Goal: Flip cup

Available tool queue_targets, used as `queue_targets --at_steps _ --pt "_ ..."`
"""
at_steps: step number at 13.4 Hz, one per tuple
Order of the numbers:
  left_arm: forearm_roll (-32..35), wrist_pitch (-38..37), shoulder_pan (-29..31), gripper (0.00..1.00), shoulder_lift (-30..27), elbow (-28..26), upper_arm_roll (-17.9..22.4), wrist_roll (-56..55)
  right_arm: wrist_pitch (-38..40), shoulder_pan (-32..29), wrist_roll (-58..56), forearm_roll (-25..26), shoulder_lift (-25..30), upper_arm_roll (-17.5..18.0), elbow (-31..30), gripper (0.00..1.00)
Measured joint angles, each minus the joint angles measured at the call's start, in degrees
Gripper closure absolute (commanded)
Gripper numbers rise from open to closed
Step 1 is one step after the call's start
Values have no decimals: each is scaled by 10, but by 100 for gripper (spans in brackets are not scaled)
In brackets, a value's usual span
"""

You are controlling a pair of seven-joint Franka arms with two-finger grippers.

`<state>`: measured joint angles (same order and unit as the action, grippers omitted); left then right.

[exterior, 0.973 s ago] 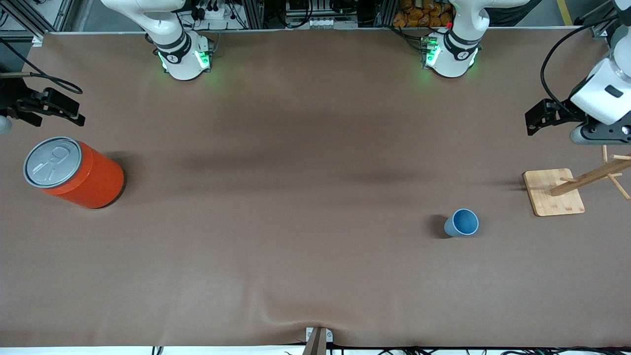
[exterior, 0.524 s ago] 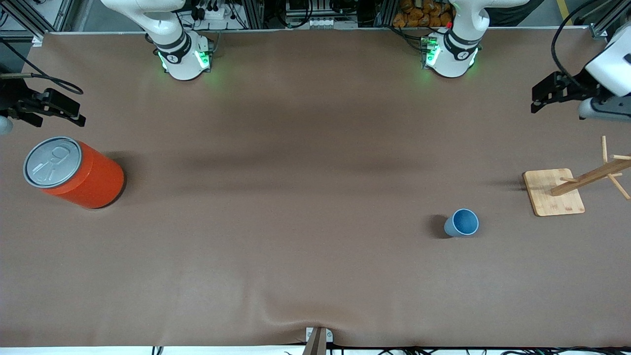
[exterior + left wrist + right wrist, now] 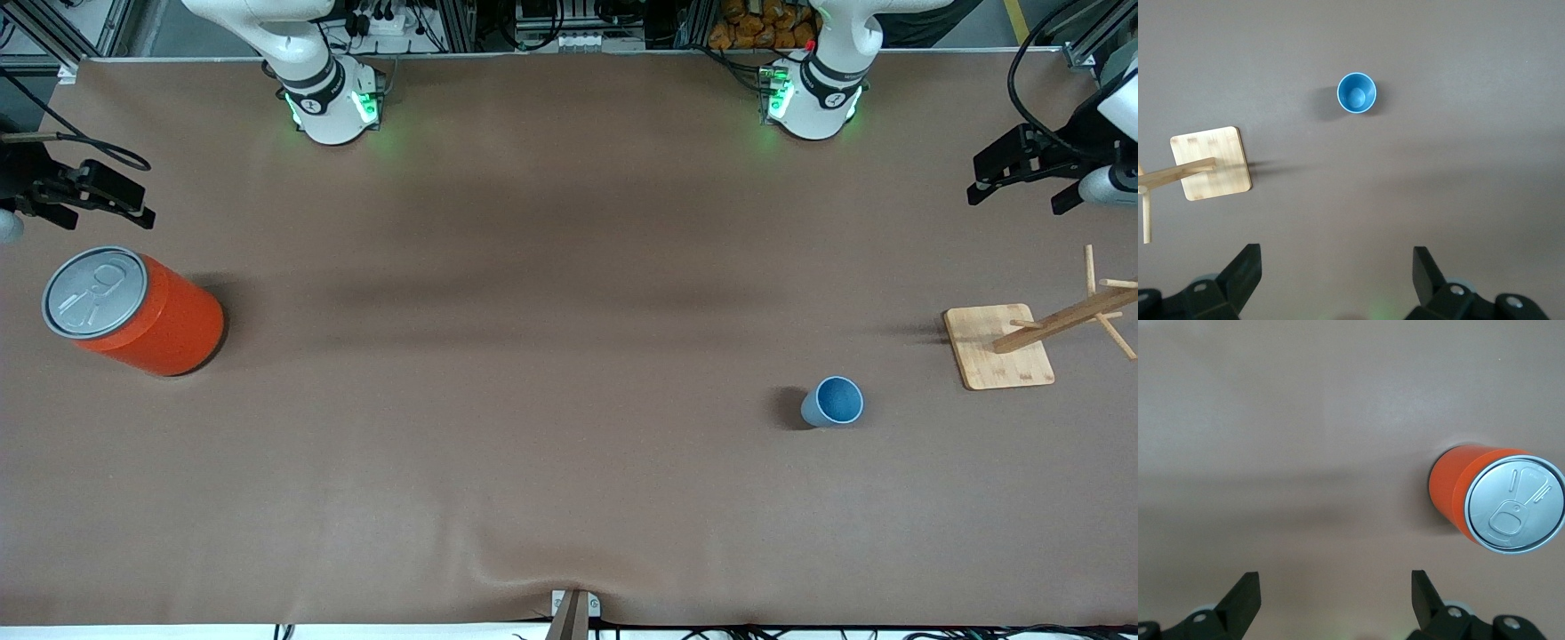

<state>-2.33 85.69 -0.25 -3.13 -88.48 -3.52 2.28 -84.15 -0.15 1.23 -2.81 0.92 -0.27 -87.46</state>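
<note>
The cup (image 3: 834, 402) is a small light-blue tumbler standing upright on the brown table toward the left arm's end, its darker blue inside facing up. The left wrist view looks down into the cup (image 3: 1356, 93). My left gripper (image 3: 1018, 191) hangs open in the air over the table's edge at the left arm's end, well apart from the cup and with nothing between its fingers (image 3: 1336, 257). At the right arm's end, my right gripper (image 3: 102, 213) hangs open and empty (image 3: 1335, 580) over bare table beside the orange can.
A big orange can (image 3: 133, 311) with a grey pull-tab lid (image 3: 1517, 505) stands at the right arm's end. A wooden peg rack on a square base (image 3: 1000, 347) stands beside the cup, at the left arm's end (image 3: 1210, 163). A cloth wrinkle runs near the front edge (image 3: 533, 551).
My left gripper has drawn away from the wooden rack toward the robots' side of the table, still open. The right arm, cup and can have not moved.
</note>
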Motion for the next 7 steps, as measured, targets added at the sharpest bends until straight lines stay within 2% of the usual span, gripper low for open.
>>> queue_targets --at_steps 3,7 --pt "31 0 -1 0 8 -1 -19 -17 0 0 0 -1 0 0 0 0" --pt "34 -4 0 0 9 -1 -23 -20 -2 0 0 -2 0 1 0 0"
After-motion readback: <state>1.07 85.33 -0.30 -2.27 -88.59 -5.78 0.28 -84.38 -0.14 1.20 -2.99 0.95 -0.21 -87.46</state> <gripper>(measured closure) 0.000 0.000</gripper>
